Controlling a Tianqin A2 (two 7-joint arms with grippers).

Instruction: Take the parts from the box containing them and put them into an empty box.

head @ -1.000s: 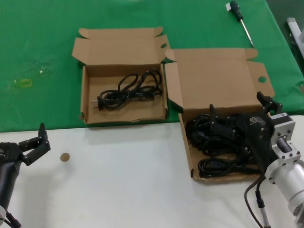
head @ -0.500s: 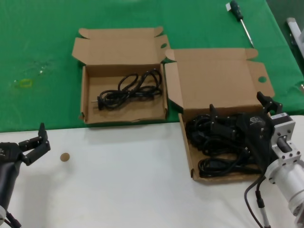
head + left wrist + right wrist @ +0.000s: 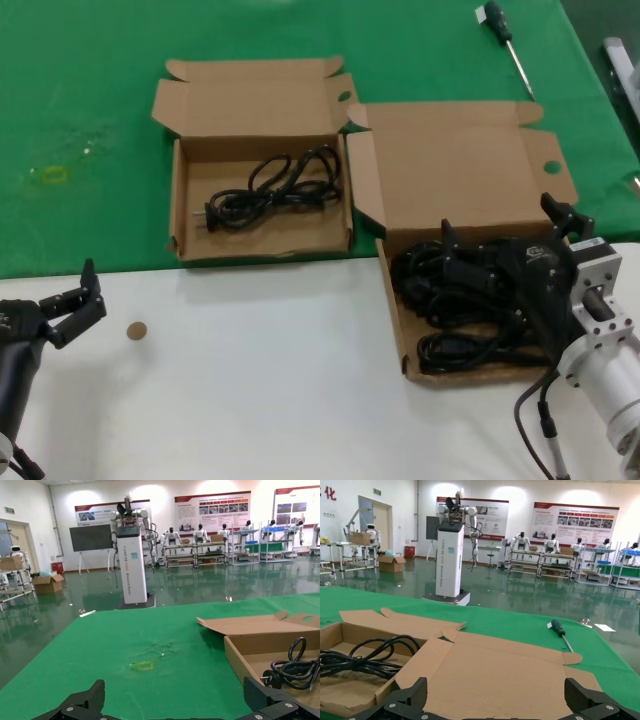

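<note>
Two cardboard boxes in the head view, both open: box with the tall lid [image 3: 455,265] at right centre, straddling the edge of the green cloth [image 3: 90,110] and the white table [image 3: 250,380], stuffed with a tangle of black cables [image 3: 450,300]; box with the shorter lid [image 3: 258,175] at upper centre-left on the green, already holding one coiled black power cord [image 3: 270,190] with a plug end. Can't count the cables in the tangle. Right gripper [image 3: 505,250] sits low over that tangle at the right edge, fingers spread wide, not pinching anything as far as can be seen. Left gripper [image 3: 72,305] parked at the lower left over the white table, also spread open. One small brown round thing [image 3: 136,330] on the table just beside it. One screwdriver [image 3: 506,40] at the top right on the green, also visible in the right wrist view [image 3: 562,633] beyond the tall lid. Wrist views add what the head view doesn't: a big hall with a white robot kiosk [image 3: 132,560], wall posters and shelving. Poster text too small to read.
</note>
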